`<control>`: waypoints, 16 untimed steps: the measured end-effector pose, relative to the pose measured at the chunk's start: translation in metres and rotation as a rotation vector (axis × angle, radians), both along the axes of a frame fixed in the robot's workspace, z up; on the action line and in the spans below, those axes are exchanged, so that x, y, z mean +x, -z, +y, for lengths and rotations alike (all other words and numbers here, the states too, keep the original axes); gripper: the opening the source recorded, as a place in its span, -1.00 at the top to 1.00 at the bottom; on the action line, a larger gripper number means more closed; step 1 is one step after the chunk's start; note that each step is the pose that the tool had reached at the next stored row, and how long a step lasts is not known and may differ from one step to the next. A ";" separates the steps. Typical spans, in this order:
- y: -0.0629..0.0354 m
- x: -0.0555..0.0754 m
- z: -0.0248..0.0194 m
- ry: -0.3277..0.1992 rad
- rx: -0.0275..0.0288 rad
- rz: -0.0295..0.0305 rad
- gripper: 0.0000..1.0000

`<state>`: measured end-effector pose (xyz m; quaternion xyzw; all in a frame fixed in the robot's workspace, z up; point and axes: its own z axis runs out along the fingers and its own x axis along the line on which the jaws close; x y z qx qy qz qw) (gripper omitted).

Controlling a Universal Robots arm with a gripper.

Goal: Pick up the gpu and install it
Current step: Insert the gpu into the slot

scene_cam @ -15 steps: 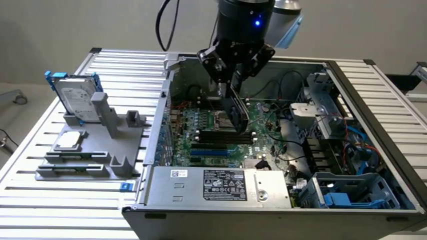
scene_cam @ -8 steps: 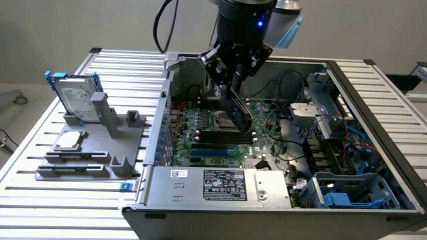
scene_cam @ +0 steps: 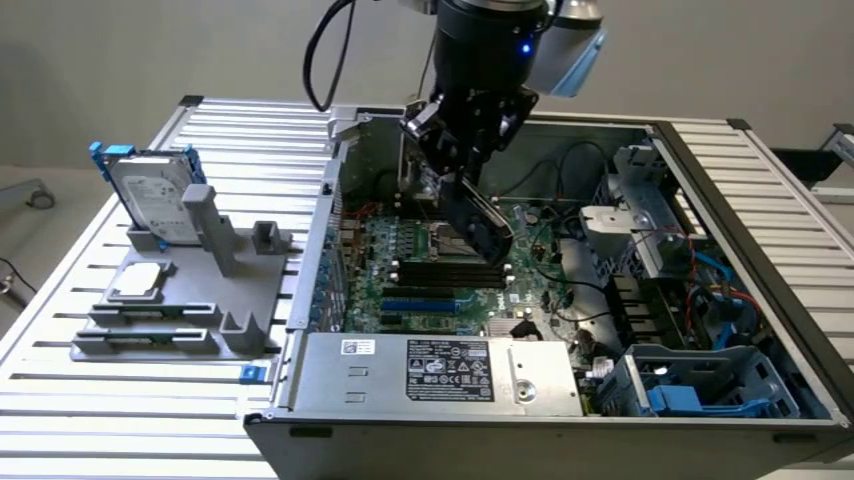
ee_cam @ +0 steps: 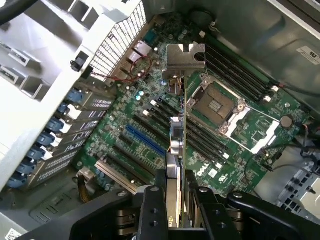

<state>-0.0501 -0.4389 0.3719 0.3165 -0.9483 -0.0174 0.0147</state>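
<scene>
Claw point(scene_cam: 461, 172) clamped the gpu point(scene_cam: 477, 226) edge-down above the motherboard point(scene_cam: 400, 250), likely so its connector could meet the blue slot point(scene_cam: 420, 300) at its seven o'clock in the exterior view.

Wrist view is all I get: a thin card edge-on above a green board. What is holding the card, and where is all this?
Observer: The gripper of a black arm reaching in from above is closed on the gpu, inside an open computer case.
Operator: Is there anything outside the case?
Observer: Yes. On the exterior view's left, a silver hard drive in a blue frame stands upright in a grey fixture on the slatted table.
</scene>
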 end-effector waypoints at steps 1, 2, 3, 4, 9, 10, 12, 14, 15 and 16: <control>0.0002 0.000 0.0000 -0.018 0.0000 0.0000 0.48; 0.0004 0.000 0.0000 -0.036 -0.0001 0.0000 0.48; 0.0006 0.000 0.0000 -0.054 0.0000 0.0000 0.48; 0.0008 0.000 0.0000 -0.074 -0.0001 0.0000 0.48; 0.0019 0.000 0.0000 -0.163 0.0000 0.0000 0.48; 0.0022 0.000 0.0000 -0.183 0.0000 0.0001 0.48; 0.0026 0.000 0.0000 -0.219 0.0000 0.0001 0.48; 0.0031 0.000 0.0000 -0.255 -0.0001 0.0001 0.48; 0.0034 0.000 0.0000 -0.273 0.0000 0.0001 0.48; 0.0036 0.000 0.0000 -0.291 0.0000 0.0001 0.48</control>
